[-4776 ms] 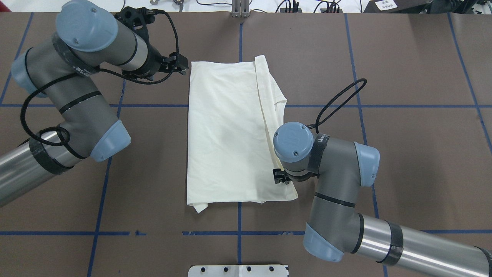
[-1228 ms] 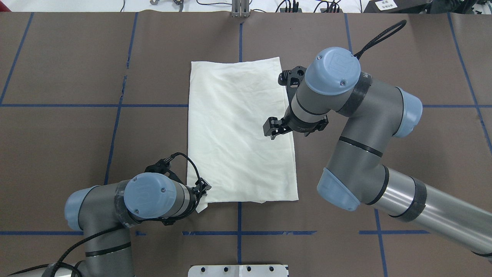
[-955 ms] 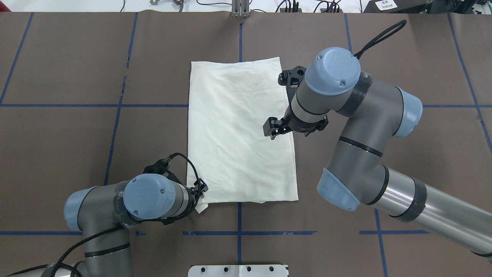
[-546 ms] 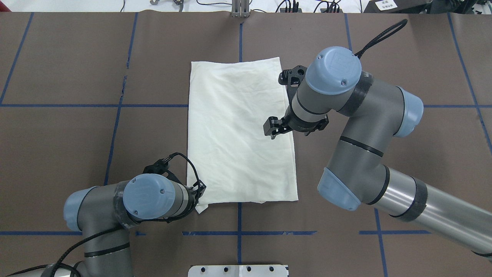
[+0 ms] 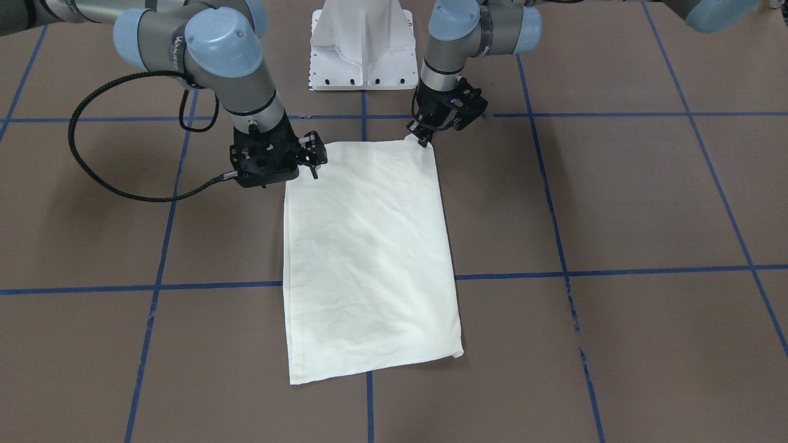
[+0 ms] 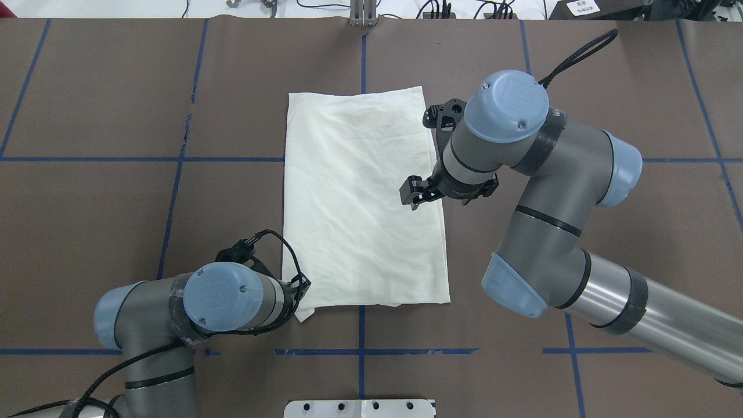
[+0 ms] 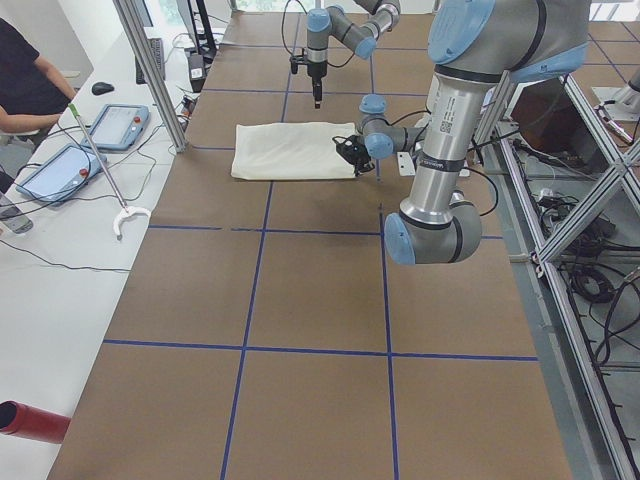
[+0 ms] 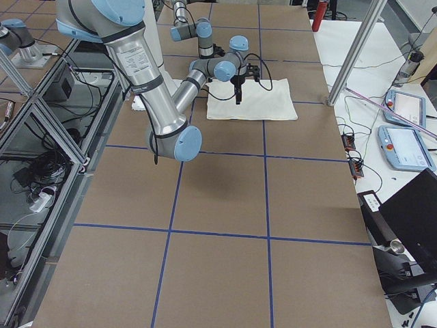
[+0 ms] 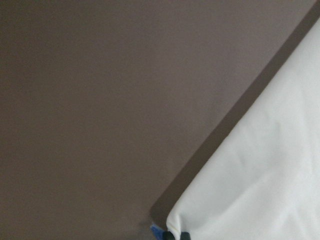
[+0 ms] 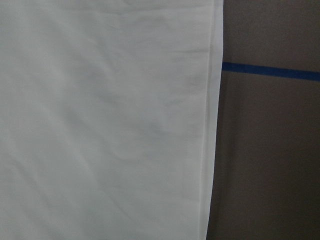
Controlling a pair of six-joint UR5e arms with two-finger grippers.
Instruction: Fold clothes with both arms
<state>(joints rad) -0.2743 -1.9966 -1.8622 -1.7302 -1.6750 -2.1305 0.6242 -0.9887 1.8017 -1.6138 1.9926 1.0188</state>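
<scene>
Left gripper (image 6: pixel 303 285): we find it low at the near left corner of the shirt (image 6: pixel 360 197). Its fingers are clamped on the cloth.

Shirt: cream, plain side up, folded to a long rectangle. We note it lying flat at the middle of the brown table (image 6: pixel 87 203).

Right gripper (image 6: pixel 412 195): we place it above the shirt's right edge, about halfway along. Its fingers are wide apart.

T-shirt (image 6: pixel 360 197): plain cream on its upper face. Bench (image 6: pixel 87 220): brown, gridded with blue tape lines. My left arm (image 6: pixel 148 310) and right arm (image 6: pixel 551 168): grey metal, light blue joint caps. My fingers (image 5: pixel 423 136): black. Pedestal (image 5: pixel 363 43): white.
</scene>
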